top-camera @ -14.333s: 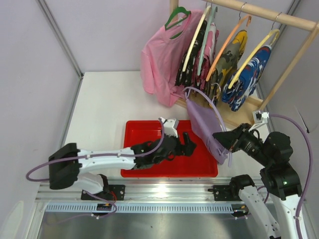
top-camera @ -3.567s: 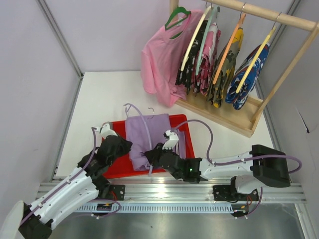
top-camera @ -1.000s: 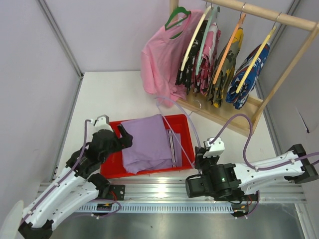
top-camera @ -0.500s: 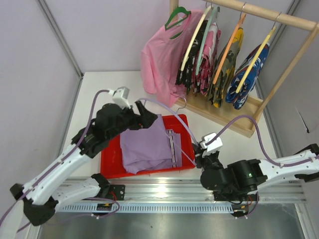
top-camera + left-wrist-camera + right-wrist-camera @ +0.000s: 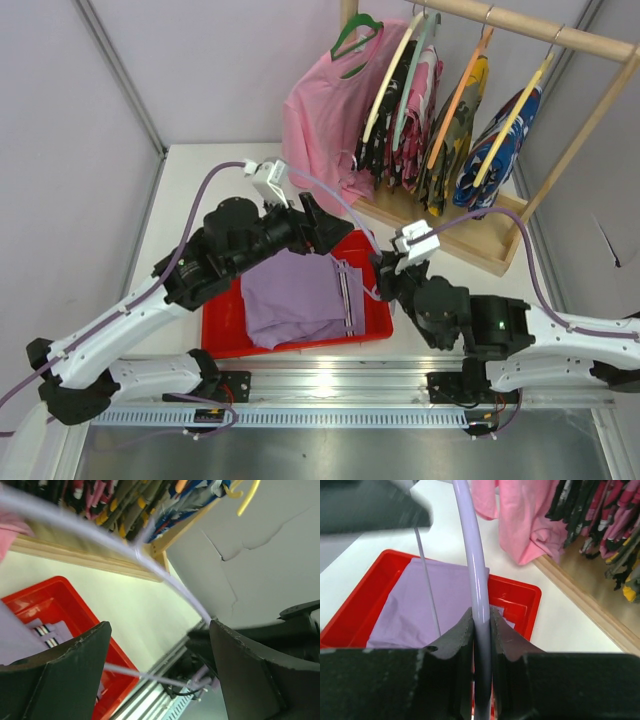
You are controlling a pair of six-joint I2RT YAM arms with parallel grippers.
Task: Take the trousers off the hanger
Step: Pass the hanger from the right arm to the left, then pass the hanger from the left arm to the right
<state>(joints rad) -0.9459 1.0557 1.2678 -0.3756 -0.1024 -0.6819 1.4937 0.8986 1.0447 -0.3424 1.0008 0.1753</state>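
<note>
Lavender trousers (image 5: 295,300): soft matt cloth, lightly creased; red tray (image 5: 218,318) glossy hard plastic. Hanger (image 5: 476,580) smooth, shiny lavender plastic; right gripper (image 5: 481,619) jaws dark, matt, rough-grained. Clothes rack (image 5: 472,241) pale bare wood, table (image 5: 215,190) matt white.

The trousers (image 5: 295,300) in the lower middle of the top view are plain pale lavender and lie in a bright red tray (image 5: 222,315). The hanger (image 5: 475,580) is lavender too. At the upper right hang a plain pink shirt (image 5: 320,120), speckled trousers (image 5: 372,145) in black with white flecks, and a blue, red and white patterned garment (image 5: 492,165). The bench (image 5: 185,190) is white.
</note>
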